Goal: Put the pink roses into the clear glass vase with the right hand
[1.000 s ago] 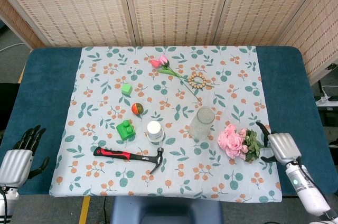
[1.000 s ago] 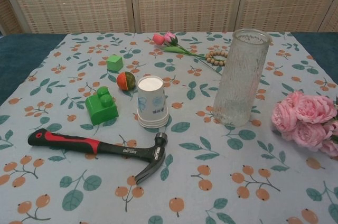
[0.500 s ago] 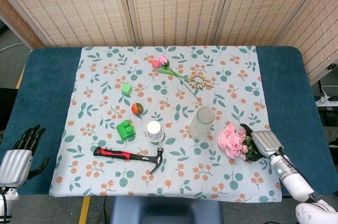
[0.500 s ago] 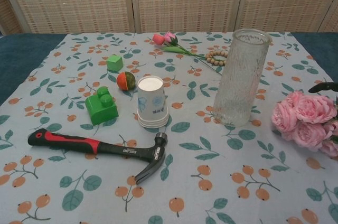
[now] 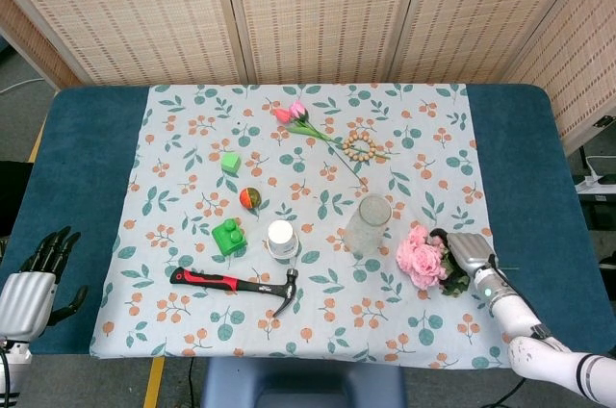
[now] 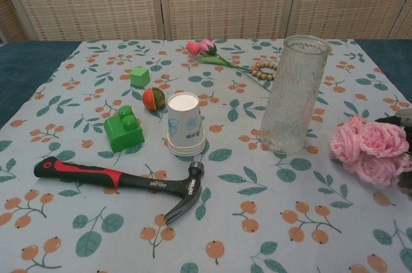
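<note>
The pink roses (image 5: 420, 256) lie on the floral cloth just right of the clear glass vase (image 5: 369, 225), which stands upright and holds nothing. My right hand (image 5: 469, 254) sits on the bouquet's green stems, its dark fingers curled around them, and the blossoms point left toward the vase. In the chest view the roses (image 6: 370, 150) fill the right edge beside the vase (image 6: 294, 93), and only a sliver of the right hand (image 6: 403, 118) shows. My left hand (image 5: 29, 288) rests at the table's near left corner with its fingers apart, holding nothing.
A red-handled hammer (image 5: 236, 283) lies near the front edge. A white paper cup (image 5: 282, 239), a green block (image 5: 229, 236), a small ball (image 5: 251, 198) and a green cube (image 5: 230, 164) sit left of the vase. A pink tulip (image 5: 298, 116) and bead bracelet (image 5: 361, 146) lie behind it.
My right hand has slid left from the table's right side onto the rose stems and curled around them. The blossoms have shifted slightly. The left hand stays put.
</note>
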{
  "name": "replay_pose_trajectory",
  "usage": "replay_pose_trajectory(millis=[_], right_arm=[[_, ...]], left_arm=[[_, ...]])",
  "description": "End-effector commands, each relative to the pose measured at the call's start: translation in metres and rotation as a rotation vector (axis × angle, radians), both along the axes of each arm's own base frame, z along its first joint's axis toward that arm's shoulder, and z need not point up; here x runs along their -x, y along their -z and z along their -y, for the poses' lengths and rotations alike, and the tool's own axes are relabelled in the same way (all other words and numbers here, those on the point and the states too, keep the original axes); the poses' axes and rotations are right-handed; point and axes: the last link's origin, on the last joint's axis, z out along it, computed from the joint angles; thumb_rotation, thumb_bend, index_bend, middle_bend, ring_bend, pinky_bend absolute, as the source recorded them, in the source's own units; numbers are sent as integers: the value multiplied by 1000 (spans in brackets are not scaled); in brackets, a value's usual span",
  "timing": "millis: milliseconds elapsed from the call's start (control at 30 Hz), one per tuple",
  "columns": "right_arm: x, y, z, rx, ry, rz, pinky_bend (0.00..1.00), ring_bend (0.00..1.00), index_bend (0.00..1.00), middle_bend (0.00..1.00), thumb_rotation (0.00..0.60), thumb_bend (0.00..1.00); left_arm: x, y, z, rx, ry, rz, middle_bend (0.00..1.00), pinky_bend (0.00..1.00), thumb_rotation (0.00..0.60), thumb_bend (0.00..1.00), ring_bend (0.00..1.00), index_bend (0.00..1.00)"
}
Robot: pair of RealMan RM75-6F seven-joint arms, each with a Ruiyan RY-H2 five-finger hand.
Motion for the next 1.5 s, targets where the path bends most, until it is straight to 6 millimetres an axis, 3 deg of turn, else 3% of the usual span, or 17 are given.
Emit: replay_pose_trajectory(millis=[33,133,400,500,733,900,1200,1367,1500], right_arm=[[-3,-1,2,48,-8,69,1000,987,751,955,600,299],[-6,-12,0,105,-41,104,1000,990,825,967,600,400],[-21,-59,-18,302,-167,133,1000,990,841,969,600,432],[-37,-77,-24,385,-221,184,1000,990,841,969,600,441],[-97,-111,-30,494,-396,481,1000,990,853,969,600,461],[-141,-118,-22,372,-381,699,1000,990,858,969,600,509],[-208,-119,-5,298,-452,814,1000,991,866,969,600,565],[-233,-115,1,284,-462,818,1000,991,868,969,600,577],[-237,-114,2,285,-460,819,1000,991,868,969,600,577]], left_arm=[[0,0,0,1,-1,1,16,286,600,371,46,7],[0,0,0,3,0,0,16,286,600,371,47,7],[-1,2,0,8,4,-2,16,286,600,371,47,7],[-2,2,0,10,7,-3,16,286,600,370,46,7],[-3,4,0,17,8,-8,16,286,600,371,47,7],[-3,5,0,18,9,-7,16,286,600,370,47,7],[-3,4,1,17,9,-5,16,286,600,371,46,7],[-2,4,0,15,8,-2,16,286,600,371,47,7],[-2,4,0,15,8,-2,16,286,600,371,47,7]])
